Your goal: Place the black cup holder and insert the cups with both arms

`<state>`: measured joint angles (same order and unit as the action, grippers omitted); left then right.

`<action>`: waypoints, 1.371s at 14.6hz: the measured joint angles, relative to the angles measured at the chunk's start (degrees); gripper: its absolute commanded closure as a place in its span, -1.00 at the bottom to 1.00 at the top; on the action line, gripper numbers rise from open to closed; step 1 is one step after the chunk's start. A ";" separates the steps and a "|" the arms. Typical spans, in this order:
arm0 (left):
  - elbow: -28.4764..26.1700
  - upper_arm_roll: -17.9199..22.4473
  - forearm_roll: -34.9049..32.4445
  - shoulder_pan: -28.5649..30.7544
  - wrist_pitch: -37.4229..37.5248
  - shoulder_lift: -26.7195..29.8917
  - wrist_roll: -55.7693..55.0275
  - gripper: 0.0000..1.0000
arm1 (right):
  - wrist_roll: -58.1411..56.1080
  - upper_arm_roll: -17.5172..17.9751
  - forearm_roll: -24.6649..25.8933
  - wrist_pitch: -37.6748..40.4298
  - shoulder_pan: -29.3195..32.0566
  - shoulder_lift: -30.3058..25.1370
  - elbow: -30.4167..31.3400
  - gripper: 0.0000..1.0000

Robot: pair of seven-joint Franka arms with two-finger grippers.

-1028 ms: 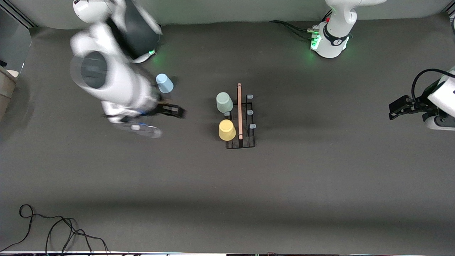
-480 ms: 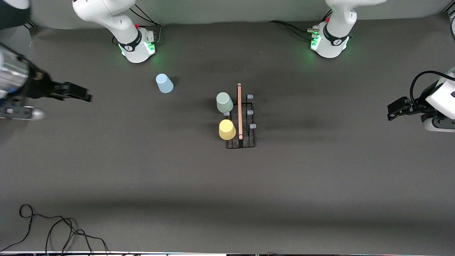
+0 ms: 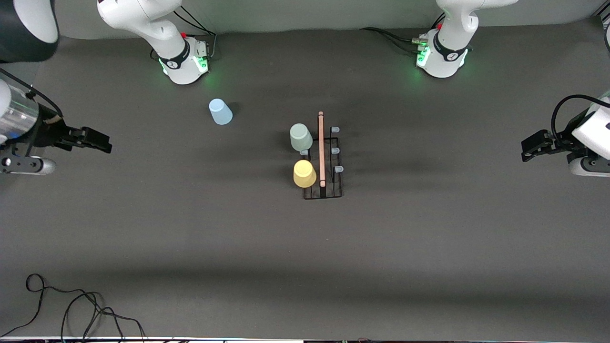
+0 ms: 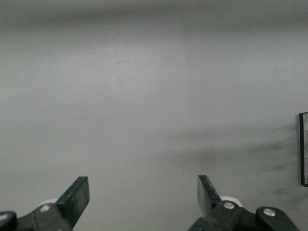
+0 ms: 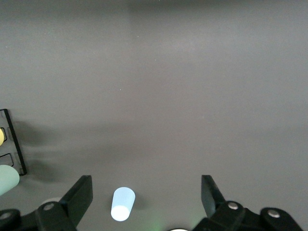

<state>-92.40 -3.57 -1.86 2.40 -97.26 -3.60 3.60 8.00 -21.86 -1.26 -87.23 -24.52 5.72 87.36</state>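
The black cup holder (image 3: 324,190) stands mid-table, its wooden rod handle (image 3: 320,147) on top. A grey-green cup (image 3: 301,136) and a yellow cup (image 3: 304,173) sit upside down on pegs along its side toward the right arm's end. The light blue cup (image 3: 220,111) stands upside down on the table near the right arm's base, apart from the holder. My right gripper (image 3: 105,145) hangs open and empty over the right arm's end of the table. Its wrist view shows the blue cup (image 5: 123,203) and a corner of the holder (image 5: 12,142). My left gripper (image 3: 526,147) waits open and empty over the left arm's end.
Loose black cables (image 3: 71,309) lie at the table's corner nearest the front camera, at the right arm's end. The two green-lit arm bases (image 3: 183,62) (image 3: 441,57) stand along the table's edge farthest from that camera. Three bare capped pegs (image 3: 335,150) line the holder's other side.
My right arm has swung away from beside the light blue cup out to the right arm's end of the table, its gripper empty. The cups, the holder and the left arm have stayed put.
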 measured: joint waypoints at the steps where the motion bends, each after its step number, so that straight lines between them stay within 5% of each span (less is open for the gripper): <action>1: 0.00 -0.01 -0.11 0.00 0.00 0.00 0.00 -0.99 | -0.06 0.01 0.05 -1.72 -0.13 -0.62 1.42 -0.99; 4: -0.01 -0.11 -0.51 0.00 0.04 0.00 0.00 -0.99 | -0.08 0.81 0.31 -4.37 0.55 -2.98 4.98 -0.99; 12: -0.01 -0.32 -0.75 0.00 0.05 0.00 -0.02 -0.99 | -6.04 17.64 0.55 -3.84 20.95 -5.14 6.04 -0.99; 20: -0.01 -0.31 -0.81 0.00 0.15 0.00 -0.06 -0.99 | -6.04 18.70 0.55 -3.84 21.28 -5.34 6.02 -0.99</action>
<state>-92.41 -3.88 -2.67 2.40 -97.11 -3.60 3.54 1.96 -3.15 -0.71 -91.08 -3.24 0.38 93.38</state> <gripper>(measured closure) 0.000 0.000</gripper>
